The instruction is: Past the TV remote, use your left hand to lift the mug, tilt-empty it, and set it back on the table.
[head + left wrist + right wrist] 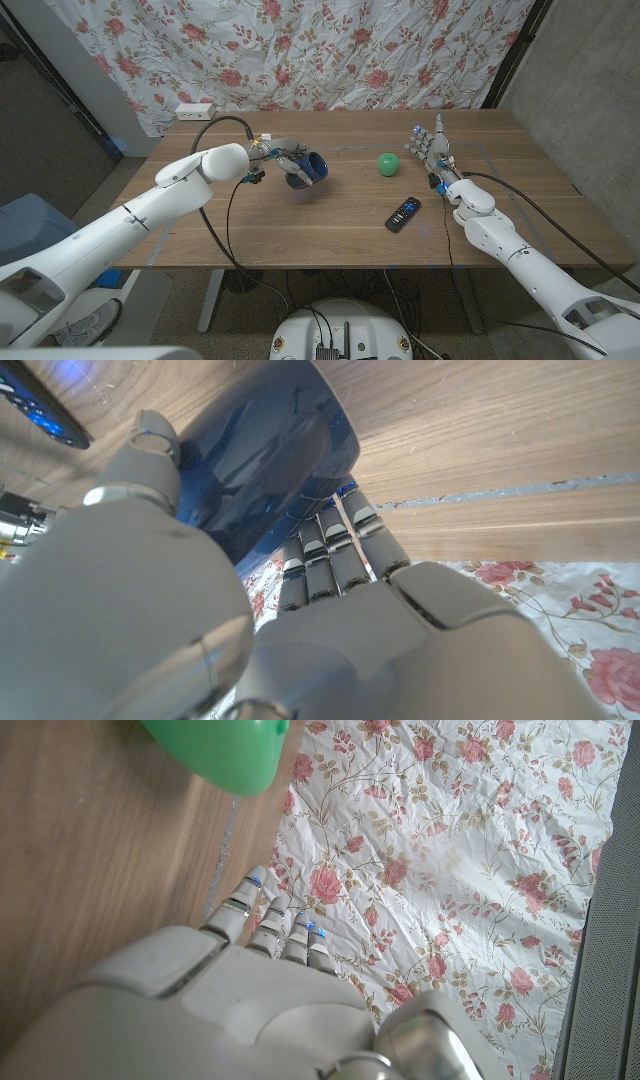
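A dark blue mug point(308, 168) hangs above the table's left middle, tipped over on its side with its mouth facing right and toward me. My left hand point(283, 160) grips it from the left. In the left wrist view the fingers point(330, 555) wrap the mug's blue wall point(270, 450). The black TV remote point(403, 213) lies right of centre, nearer my side than the mug; its end point(40, 415) shows in the left wrist view. My right hand point(430, 145) stands at the right with its fingers apart and nothing in it; in its own view those fingers point(270, 925) point at the curtain.
A green ball point(388, 163) lies between the mug and my right hand, also as a green shape point(215, 750) in the right wrist view. A white power strip point(195, 111) sits at the far left corner. A floral curtain point(300, 50) hangs behind the wooden table point(330, 240).
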Robot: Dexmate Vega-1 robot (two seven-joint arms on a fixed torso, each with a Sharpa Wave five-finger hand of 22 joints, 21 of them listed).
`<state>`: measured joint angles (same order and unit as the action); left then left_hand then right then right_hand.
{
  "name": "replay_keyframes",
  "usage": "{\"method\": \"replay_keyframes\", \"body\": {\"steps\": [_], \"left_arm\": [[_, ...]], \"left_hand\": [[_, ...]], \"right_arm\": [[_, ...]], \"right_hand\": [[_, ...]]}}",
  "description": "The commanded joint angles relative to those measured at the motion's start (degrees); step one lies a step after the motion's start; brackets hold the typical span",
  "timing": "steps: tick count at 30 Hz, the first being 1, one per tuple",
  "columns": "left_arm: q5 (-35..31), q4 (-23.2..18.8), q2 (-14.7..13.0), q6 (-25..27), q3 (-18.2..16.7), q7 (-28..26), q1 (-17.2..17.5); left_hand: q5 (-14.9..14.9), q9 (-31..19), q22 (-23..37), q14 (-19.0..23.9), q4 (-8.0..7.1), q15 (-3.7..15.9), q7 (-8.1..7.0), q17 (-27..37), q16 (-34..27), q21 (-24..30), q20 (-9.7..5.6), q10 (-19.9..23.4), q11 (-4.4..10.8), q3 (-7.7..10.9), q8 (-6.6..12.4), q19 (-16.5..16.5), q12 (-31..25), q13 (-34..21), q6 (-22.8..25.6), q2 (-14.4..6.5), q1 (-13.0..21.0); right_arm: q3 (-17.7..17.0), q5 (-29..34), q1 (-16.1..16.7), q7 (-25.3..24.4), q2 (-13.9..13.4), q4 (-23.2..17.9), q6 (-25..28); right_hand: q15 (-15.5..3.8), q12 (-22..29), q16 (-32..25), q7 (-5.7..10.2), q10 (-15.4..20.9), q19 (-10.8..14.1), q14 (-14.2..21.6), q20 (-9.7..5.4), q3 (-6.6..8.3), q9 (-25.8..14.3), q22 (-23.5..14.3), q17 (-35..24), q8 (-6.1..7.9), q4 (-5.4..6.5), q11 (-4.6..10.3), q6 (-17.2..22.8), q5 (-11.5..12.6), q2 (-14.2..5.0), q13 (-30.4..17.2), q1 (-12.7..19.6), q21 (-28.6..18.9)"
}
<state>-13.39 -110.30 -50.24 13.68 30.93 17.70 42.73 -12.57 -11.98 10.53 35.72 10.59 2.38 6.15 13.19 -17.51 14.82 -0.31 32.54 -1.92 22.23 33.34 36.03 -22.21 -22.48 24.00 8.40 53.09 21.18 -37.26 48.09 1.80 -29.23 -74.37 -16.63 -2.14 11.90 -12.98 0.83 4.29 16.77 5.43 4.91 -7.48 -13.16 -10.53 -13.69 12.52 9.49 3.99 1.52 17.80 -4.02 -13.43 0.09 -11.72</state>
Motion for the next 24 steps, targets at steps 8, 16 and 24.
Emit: {"method": "replay_keyframes", "body": {"steps": [8, 16, 24], "left_arm": [[13.5, 4.9, 1.6, -6.8, -1.4, -10.8, 3.7], [17.3, 7.4, 3.6, -10.2, -1.5, -13.7, 4.9], [19.5, 10.1, 5.8, -13.2, -0.8, -15.8, 5.6]], "left_hand": [[-0.1, -0.1, 0.2, 0.5, -0.99, 5.21, -1.72, 0.3, 0.3, -0.1, -0.20, 5.6, 6.07, 1.22, 4.41, -0.3, 0.1, -5.9, 5.3, -14.1, 1.9], [0.0, 0.0, 0.2, 0.7, -0.93, 5.11, -1.92, 0.2, 0.4, -0.2, -0.20, 5.9, 6.28, 1.16, 4.45, -0.3, 0.1, -5.9, 5.6, -13.8, 1.7], [0.1, 0.0, 0.2, 0.6, -1.14, 5.08, -2.17, 0.2, 0.6, -0.3, -0.27, 5.6, 6.50, 0.98, 4.43, -0.5, 0.3, -6.0, 5.7, -13.6, 1.1]], "right_arm": [[0.0, 0.0, 0.0, 0.0, 0.0, -0.1, 0.0], [0.0, 0.0, 0.0, 0.0, 0.0, -0.1, 0.0], [0.0, 0.0, 0.0, 0.0, 0.0, 0.0, 0.0]], "right_hand": [[-0.20, 0.4, -0.3, 0.05, 0.2, 0.3, 0.4, -0.15, 0.01, -0.3, -0.1, -0.2, 0.28, 0.40, 0.18, 0.4, 0.3, -2.89, -0.3, -0.5, -0.3], [-0.29, 0.4, -0.3, 0.12, 0.2, 0.3, 0.4, -0.15, 0.01, -0.3, -0.1, -0.2, 0.27, 0.40, 0.16, 0.3, 0.3, -2.89, -0.3, -0.5, -0.3], [-0.28, 0.3, -0.3, 0.09, 0.1, 0.3, 0.4, -0.12, 0.00, -0.3, -0.1, -0.2, 0.28, 0.39, 0.19, 0.4, 0.3, -2.86, -0.3, -0.5, -0.3]]}}
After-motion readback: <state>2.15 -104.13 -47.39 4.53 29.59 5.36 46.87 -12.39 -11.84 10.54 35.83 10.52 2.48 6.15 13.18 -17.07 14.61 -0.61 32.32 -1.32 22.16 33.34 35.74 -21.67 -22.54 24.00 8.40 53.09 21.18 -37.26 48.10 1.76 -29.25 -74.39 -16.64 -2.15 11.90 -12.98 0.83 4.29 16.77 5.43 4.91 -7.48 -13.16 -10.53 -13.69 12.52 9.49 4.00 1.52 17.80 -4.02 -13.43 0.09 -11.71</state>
